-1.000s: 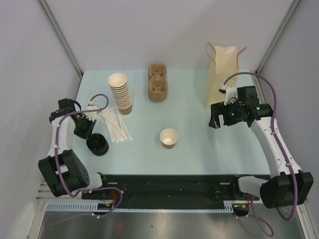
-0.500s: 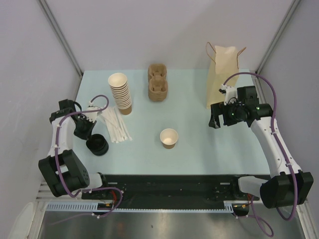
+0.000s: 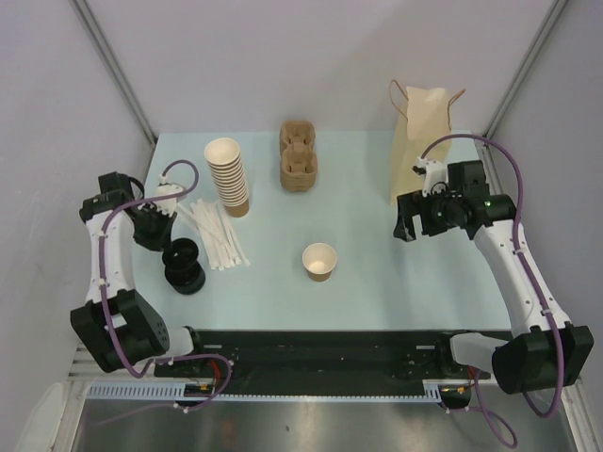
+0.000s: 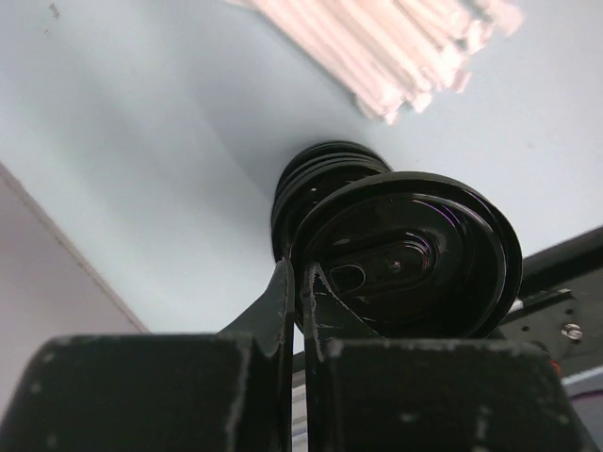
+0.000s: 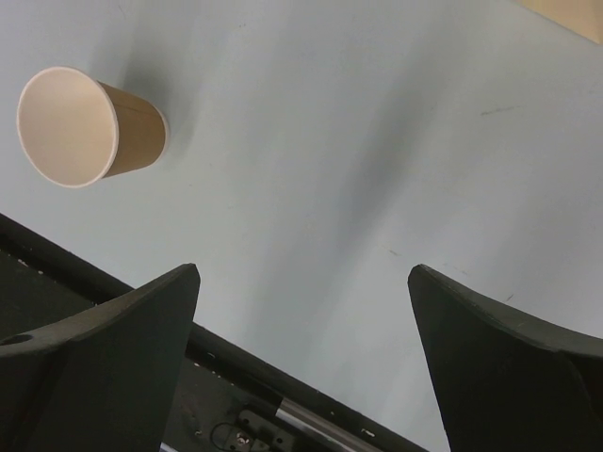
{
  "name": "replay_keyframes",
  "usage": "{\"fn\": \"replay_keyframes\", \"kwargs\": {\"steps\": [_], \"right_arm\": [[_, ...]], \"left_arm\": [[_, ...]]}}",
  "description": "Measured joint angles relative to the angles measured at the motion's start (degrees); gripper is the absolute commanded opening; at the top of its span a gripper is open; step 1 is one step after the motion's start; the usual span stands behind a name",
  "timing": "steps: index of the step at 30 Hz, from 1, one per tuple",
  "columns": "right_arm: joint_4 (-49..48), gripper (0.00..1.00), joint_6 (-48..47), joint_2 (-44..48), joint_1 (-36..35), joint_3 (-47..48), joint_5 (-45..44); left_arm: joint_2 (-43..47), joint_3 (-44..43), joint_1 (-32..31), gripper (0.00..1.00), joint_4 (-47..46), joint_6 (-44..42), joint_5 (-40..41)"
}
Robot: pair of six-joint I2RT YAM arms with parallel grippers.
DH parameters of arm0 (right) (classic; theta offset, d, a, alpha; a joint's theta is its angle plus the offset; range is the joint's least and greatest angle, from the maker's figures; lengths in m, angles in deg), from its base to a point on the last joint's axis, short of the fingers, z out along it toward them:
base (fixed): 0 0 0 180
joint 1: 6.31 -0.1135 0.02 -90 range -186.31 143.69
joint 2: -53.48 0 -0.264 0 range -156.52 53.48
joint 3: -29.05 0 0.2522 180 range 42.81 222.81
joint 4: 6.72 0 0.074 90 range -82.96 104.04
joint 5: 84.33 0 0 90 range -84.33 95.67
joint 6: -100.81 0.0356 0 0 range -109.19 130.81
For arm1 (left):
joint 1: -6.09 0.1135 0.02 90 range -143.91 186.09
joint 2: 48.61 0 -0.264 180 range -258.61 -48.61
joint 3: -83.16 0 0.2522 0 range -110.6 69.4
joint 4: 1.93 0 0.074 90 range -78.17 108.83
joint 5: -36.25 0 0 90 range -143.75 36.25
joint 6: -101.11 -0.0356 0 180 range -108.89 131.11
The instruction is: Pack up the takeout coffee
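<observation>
Now that the left gripper (image 4: 300, 294) has snapped shut on a black lid (image 4: 415, 254) and raised it off the lid stack (image 4: 316, 179) at left, capping can follow; the coffee cup (image 3: 319, 261) waits lidless mid-frame, right gripper (image 5: 303, 275) gaping empty.
</observation>
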Motion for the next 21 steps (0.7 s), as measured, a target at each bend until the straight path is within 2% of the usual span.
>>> {"fn": "replay_keyframes", "kwargs": {"steps": [3,6,13,19,21], "right_arm": [[-0.1,1.0,-0.5,0.0,-1.0,0.3,0.0],[-0.6,1.0,-2.0,-0.1,-3.5,0.3,-0.7],[-1.9,1.0,-10.7,-2.3,-16.2,0.7,-7.3],[-4.5,1.0,-22.1,-2.4,-19.4,-0.2,-8.5],[-5.2,0.99,-25.6,-0.4,-20.7,-0.4,-7.2]], "left_arm": [[0.0,-3.2,-0.9,0.0,3.7,0.3,-3.6],[0.5,-4.9,-4.4,0.0,5.4,1.3,-6.6],[2.7,-5.0,-25.5,0.0,6.5,7.9,-13.1],[2.2,-5.0,-41.9,0.0,4.4,14.3,-17.1],[1.4,-5.0,-45.4,0.0,3.4,15.8,-18.4]]}}
